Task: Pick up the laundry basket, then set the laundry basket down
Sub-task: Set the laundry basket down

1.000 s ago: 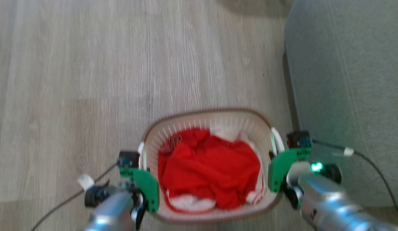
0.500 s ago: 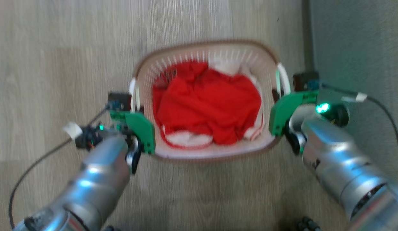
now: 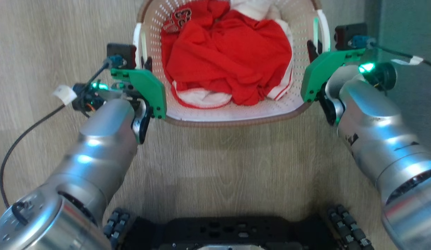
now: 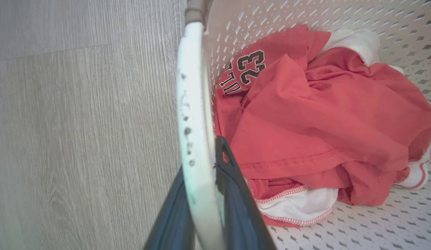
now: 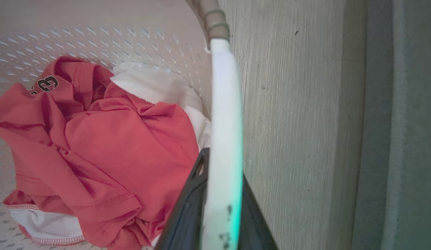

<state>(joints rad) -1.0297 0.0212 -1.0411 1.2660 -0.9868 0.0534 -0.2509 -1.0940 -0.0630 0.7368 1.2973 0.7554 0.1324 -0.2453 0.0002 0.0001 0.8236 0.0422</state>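
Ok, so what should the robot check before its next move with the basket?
1. Grip one: left gripper shut on the left handle: ok.
2. Grip two: right gripper shut on the right handle: ok.
3. Load: red shirt inside the laundry basket: ok.
4. Room beside the grey surface: ok, a strip of floor lies between.
5. Basket lifted off the floor: cannot tell.

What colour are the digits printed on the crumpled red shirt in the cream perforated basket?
Black digits with white outlines; clearest in the left wrist view.
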